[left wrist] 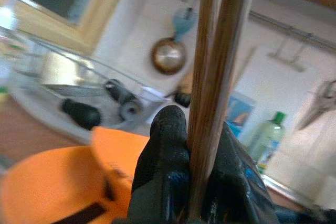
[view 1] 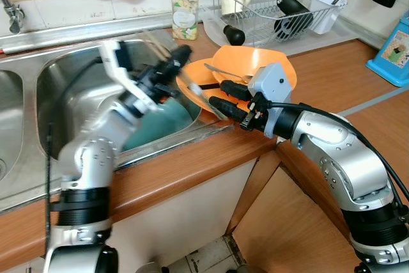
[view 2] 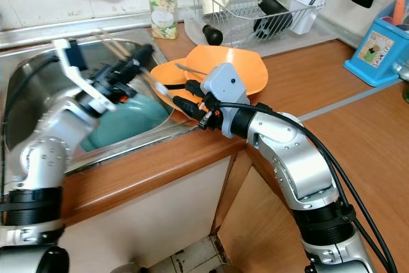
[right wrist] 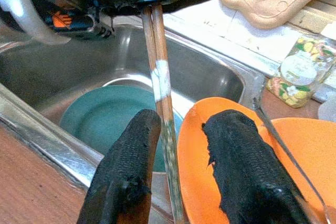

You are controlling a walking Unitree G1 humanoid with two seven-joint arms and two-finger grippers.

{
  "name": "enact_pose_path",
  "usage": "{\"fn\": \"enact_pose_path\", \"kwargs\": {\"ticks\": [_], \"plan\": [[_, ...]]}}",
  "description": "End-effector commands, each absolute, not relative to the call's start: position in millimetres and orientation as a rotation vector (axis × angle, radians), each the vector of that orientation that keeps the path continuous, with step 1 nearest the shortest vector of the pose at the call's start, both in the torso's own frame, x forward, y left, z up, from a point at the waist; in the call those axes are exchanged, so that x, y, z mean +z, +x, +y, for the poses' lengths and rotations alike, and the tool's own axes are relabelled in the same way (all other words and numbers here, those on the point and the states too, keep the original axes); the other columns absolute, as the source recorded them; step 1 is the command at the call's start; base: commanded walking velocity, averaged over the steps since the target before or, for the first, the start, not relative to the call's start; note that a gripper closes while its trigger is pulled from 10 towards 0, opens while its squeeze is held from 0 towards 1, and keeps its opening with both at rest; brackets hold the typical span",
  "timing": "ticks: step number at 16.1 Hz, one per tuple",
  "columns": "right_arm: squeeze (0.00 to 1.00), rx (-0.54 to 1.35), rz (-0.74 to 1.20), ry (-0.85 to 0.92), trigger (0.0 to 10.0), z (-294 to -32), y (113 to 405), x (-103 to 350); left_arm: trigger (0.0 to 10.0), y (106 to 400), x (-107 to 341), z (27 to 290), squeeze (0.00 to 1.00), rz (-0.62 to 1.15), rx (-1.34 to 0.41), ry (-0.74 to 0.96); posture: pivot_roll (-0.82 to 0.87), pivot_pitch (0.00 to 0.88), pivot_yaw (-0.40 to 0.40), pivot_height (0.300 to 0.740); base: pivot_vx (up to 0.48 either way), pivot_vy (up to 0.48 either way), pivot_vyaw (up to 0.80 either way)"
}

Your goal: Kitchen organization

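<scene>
Two chopsticks (right wrist: 160, 85) sit pinched in the left end effector (view 1: 167, 71), over the sink's (view 1: 77, 62) right rim w/ a teal plate (right wrist: 113, 121) in the basin below. Step looks like left moving the sticks. Right end effector (right wrist: 181, 166) is approx. half open, fingers either side of the sticks' lower end, not clamped; touching or not, can't tell. It hovers over the orange plates (view 1: 268, 65) on the tabletop (view 1: 332, 75), a metal utensil (view 1: 223, 71) lying on them. Next prob. left keeps the sticks, and right stays over the plates. Drying rack (view 1: 275, 4) and soap bottle (view 1: 185, 9) sit far.
</scene>
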State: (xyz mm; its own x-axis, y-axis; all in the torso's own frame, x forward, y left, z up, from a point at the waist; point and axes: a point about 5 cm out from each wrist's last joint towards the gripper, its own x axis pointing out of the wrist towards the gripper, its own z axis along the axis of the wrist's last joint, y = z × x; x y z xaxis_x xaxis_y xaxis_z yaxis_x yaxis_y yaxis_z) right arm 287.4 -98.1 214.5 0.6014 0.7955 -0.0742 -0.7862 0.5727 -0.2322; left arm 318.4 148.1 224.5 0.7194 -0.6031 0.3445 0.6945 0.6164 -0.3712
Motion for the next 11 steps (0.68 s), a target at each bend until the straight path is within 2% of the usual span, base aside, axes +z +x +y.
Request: {"fn": "enact_pose_path", "kwargs": {"ticks": [1, 3, 6, 7, 8, 9, 10, 11], "plan": [[1.00, 0.951, -0.048, -0.242, 10.0, -98.4, 283.3, 220.0, 0.0, 322.9, 237.9, 169.4, 0.00, -0.248, -0.683, -0.478, -0.18, 0.000, -0.022, 0.740, 0.000, 0.000, 0.00], [1.00, 0.978, -0.020, -0.187, 10.0, -96.5, 279.0, 216.6, 0.0, 326.0, 242.2, 199.2, 0.00, -0.267, -0.597, -0.443, -0.18, 0.000, -0.022, 0.740, 0.000, 0.000, 0.00], [1.00, 0.979, -0.014, -0.176, 10.0, -93.3, 276.6, 213.9, 0.0, 334.6, 236.9, 230.4, 0.00, -0.236, -0.443, -0.385, -0.18, 0.000, -0.021, 0.740, 0.000, 0.000, 0.00], [1.00, 0.971, -0.020, -0.186, 10.0, -92.2, 276.2, 213.4, 4.6, 339.5, 232.1, 236.0, 0.00, -0.215, -0.388, -0.382, -0.18, 0.000, -0.021, 0.740, 0.000, 0.000, 0.00], [1.00, 0.958, -0.030, -0.205, 10.0, -90.3, 275.8, 212.6, 6.3, 347.9, 222.5, 243.0, 0.00, -0.171, -0.293, -0.366, -0.18, 0.000, -0.023, 0.740, 0.000, 0.000, 0.00], [1.00, 0.953, -0.033, -0.210, 10.0, -88.6, 275.8, 212.0, 10.0, 356.6, 211.2, 246.7, 0.00, -0.106, -0.206, -0.340, -0.18, 0.000, -0.022, 0.740, 0.000, 0.000, 0.00], [1.00, 0.945, -0.043, -0.219, 10.0, -87.7, 276.5, 212.5, 10.0, 363.7, 201.3, 248.2, 0.00, -0.036, -0.133, -0.304, -0.18, 0.000, -0.020, 0.740, 0.000, 0.000, 0.00], [1.00, 0.936, -0.060, -0.225, 10.0, -87.7, 277.1, 213.8, 10.0, 369.7, 193.1, 247.9, 0.21, 0.036, -0.070, -0.255, -0.19, 0.000, -0.016, 0.740, 0.000, 0.000, 0.00]]}}
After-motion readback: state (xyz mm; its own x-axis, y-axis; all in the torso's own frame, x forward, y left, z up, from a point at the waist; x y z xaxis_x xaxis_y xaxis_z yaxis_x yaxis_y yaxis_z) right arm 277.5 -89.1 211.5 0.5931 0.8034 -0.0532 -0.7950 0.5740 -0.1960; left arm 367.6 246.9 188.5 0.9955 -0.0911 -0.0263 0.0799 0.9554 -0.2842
